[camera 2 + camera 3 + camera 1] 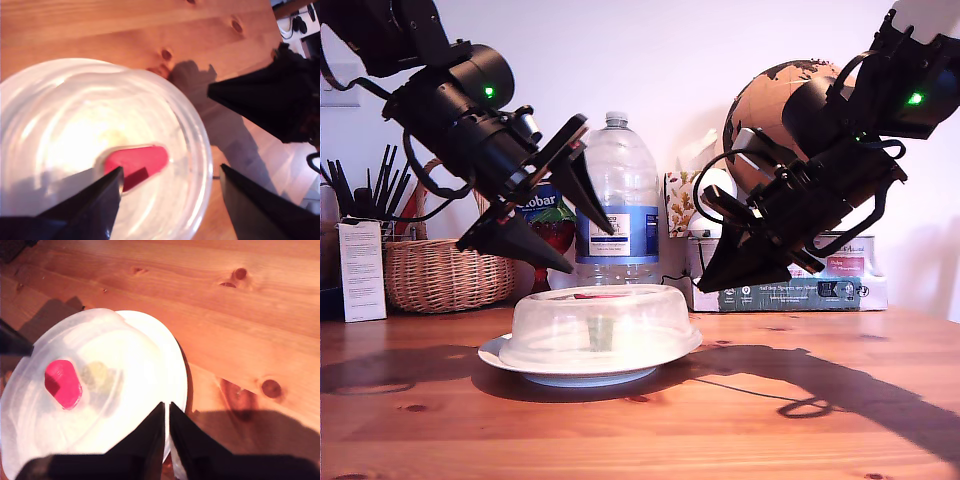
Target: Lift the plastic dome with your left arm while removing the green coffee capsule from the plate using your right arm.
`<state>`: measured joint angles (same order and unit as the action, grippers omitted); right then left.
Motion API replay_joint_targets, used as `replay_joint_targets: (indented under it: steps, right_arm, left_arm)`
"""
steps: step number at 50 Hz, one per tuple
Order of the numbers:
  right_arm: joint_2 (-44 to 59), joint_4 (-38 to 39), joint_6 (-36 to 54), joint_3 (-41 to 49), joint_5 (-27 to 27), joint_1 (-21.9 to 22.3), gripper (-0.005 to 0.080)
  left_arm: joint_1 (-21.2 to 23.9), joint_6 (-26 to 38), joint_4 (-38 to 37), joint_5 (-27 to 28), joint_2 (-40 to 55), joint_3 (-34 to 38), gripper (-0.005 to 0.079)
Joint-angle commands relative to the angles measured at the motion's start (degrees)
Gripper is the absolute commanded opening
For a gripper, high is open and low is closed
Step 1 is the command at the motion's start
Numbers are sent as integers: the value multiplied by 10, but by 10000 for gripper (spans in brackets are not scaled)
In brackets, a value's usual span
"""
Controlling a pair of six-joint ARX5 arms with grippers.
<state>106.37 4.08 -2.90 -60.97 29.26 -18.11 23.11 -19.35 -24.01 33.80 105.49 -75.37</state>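
- You're looking at a pine table (800, 420) w/ dark knots; it fills the lower half of the exterior view, and long arm shadows cross it at lower left and lower right of that frame.
- The plate (660, 357) sits lower centre of the exterior view. The plastic dome (620, 315) rests on it, rim down, w/ its red tab (136, 161) on top.
- The green coffee capsule (601, 333) shows thru the frosted wall, under the dome, approx. mid-plate. In the second wrist view it's only a faint greenish blur (98, 373) beside the tab.
- My first gripper (582, 228) hangs upper left of centre in the exterior view, above the dome, not touching it. Jaws spread wide; one fingertip (112, 182) overlaps the tab in the first wrist view.
- My second gripper (705, 287) comes in from the upper right of the exterior view, tip just beside the dome's edge, above the table. Jaws pressed together, nothing between them; the tips lie over the plate rim in the second wrist view.
- Room, per exterior view: white wall behind; wicker basket (445, 275) w/ dark utensils at centre left, a white carton (360, 270) next to it.
- A tall clear water bottle (618, 200) w/ blue label stands behind the dome, centre frame.
- A globe (760, 110) and stacked boxes (820, 290) sit centre right, partly hidden by the arm.
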Motion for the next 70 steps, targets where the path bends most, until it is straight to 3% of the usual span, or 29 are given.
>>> replay_joint_targets:
  steps: [1,37,70]
  right_arm:
    - [3,8,4,-7,-2,-7,-12]
    - [35,14,5,-7,1,-55,-12]
    - [35,16,15,-7,2,-54,-12]
  left_arm:
    - [5,-2,3,-5,22,2,554]
    - [6,9,-15,-57,30,2,554]
    - [1,33,-104,-31,32,-4,554]
